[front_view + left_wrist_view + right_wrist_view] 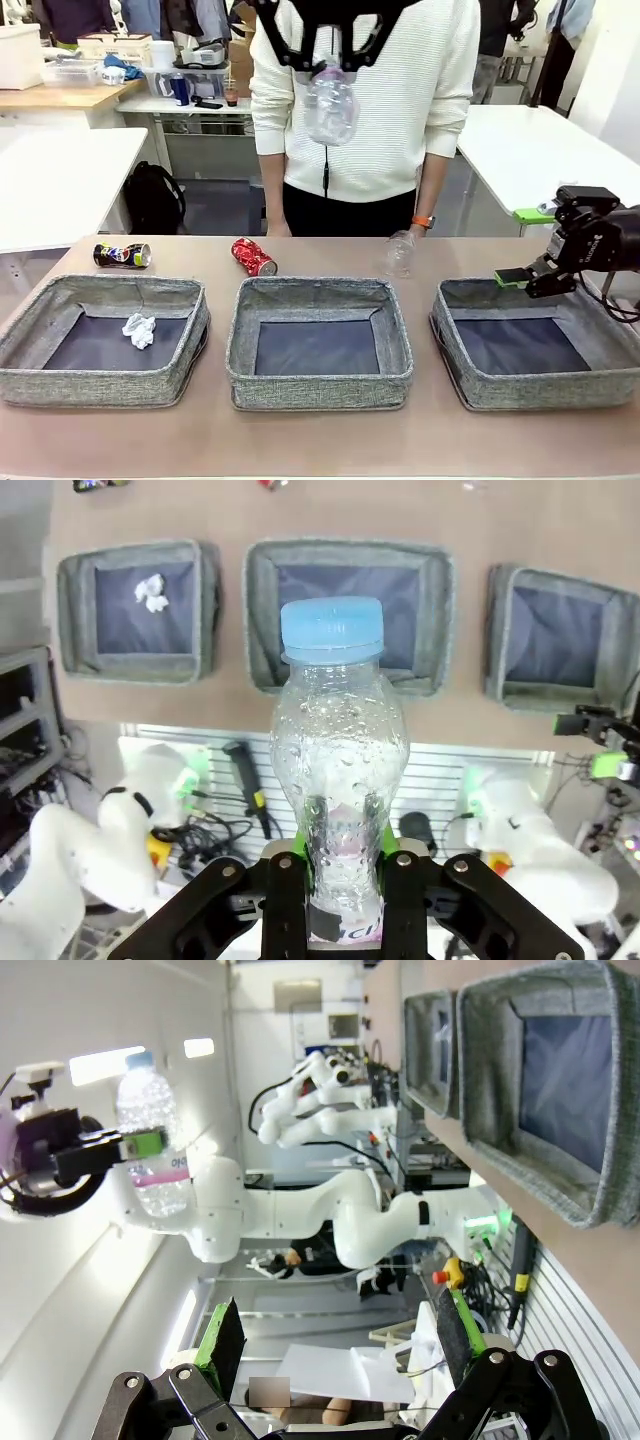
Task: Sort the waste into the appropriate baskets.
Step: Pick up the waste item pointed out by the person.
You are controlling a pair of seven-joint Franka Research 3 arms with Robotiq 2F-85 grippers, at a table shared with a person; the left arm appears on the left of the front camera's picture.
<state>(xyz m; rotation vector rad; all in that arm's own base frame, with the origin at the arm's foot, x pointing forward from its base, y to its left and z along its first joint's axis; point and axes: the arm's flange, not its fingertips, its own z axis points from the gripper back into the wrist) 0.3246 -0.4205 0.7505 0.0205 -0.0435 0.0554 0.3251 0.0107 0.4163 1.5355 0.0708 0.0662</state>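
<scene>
My left gripper [330, 55] hangs high over the table's near edge, in the middle, shut on a clear plastic bottle [331, 105] with a blue cap [332, 630]. In the left wrist view the bottle [340, 770] stands over the middle basket [440, 620]. Three grey baskets sit in a row: left [100, 385], middle [318, 390], right [530, 392]. A crumpled paper ball [139, 330] lies in the left one. Behind them on the table lie a dark can [122, 255], a red can [253, 257] and a crushed clear container [400, 253]. My right gripper [522, 247] stands open and holds nothing above the right basket's near edge.
A person in a white sweater stands at the far edge, one hand [425, 228] near the clear container. A strip of bare table [320, 440] runs in front of the baskets. The right wrist view shows its own green pads [225, 1340] spread wide.
</scene>
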